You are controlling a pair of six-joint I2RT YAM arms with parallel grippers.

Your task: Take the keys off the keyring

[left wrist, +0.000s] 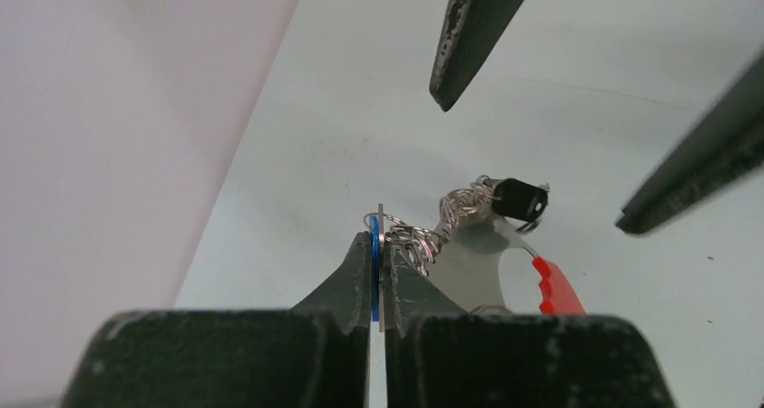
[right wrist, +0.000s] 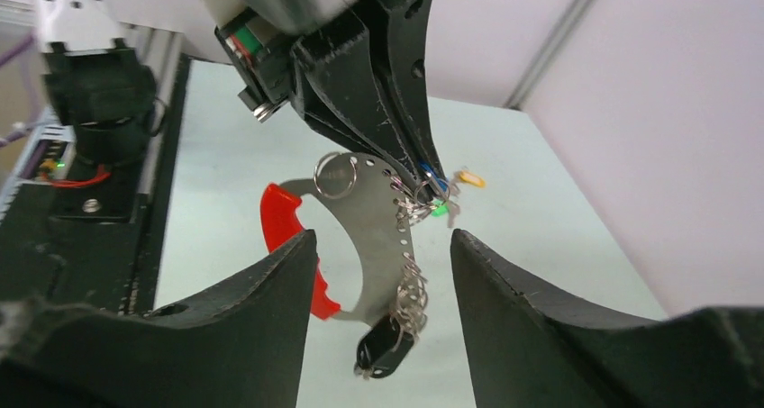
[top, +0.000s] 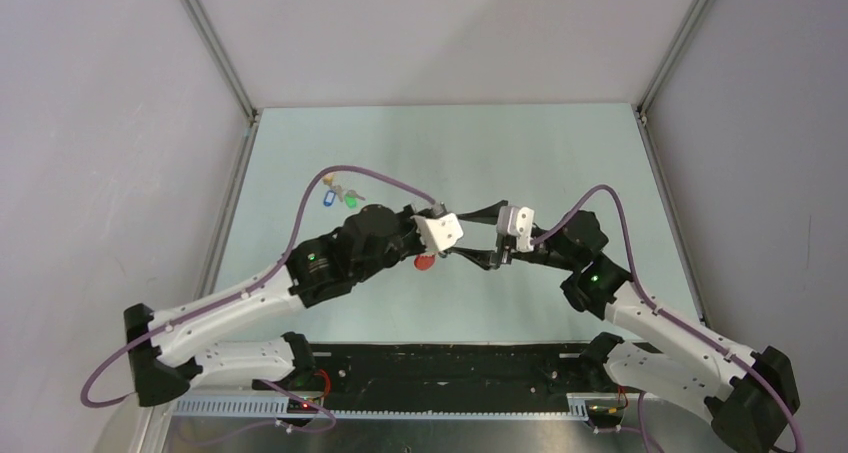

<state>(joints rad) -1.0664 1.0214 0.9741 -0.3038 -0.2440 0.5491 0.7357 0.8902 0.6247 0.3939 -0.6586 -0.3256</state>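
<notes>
The keyring (right wrist: 365,223) is a curved silvery plate with a red strap (right wrist: 275,219) and hangs in the air between the two grippers. Small wire rings run along its edge and hold the keys, among them a black-tagged one (right wrist: 383,349) at the bottom. My left gripper (left wrist: 380,237) is shut on a blue-tagged key (left wrist: 374,268) at the top of the bunch and carries the whole set. My right gripper (right wrist: 383,237) is open, with one finger on each side of the plate, touching nothing. From above, the left gripper (top: 452,245) and the right gripper (top: 483,235) meet at mid-table, with the red strap (top: 425,263) below them.
A small separate cluster of keys with tan, blue and green tags (top: 337,195) lies on the pale green table (top: 540,153) behind the left arm. Grey walls close in the table on three sides. The arm bases and a black rail (top: 450,368) line the near edge.
</notes>
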